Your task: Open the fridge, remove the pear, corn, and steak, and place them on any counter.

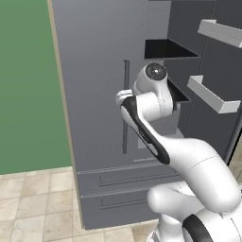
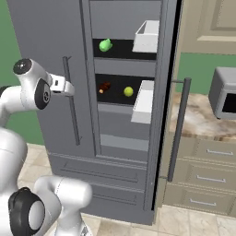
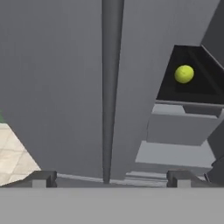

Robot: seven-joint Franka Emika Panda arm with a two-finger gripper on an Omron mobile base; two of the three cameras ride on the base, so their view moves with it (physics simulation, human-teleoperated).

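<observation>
Yellow-green pear (image 3: 184, 74) is sitting on the open fridge (image 2: 55, 37) shelf, right of the closed door's handle (image 3: 110, 87), which the wide-open, empty gripper (image 3: 109, 178) is facing.

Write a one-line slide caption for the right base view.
Fridge with its right door swung open, corn shelved above the pear, the open hand near the closed left door's handle.
</observation>
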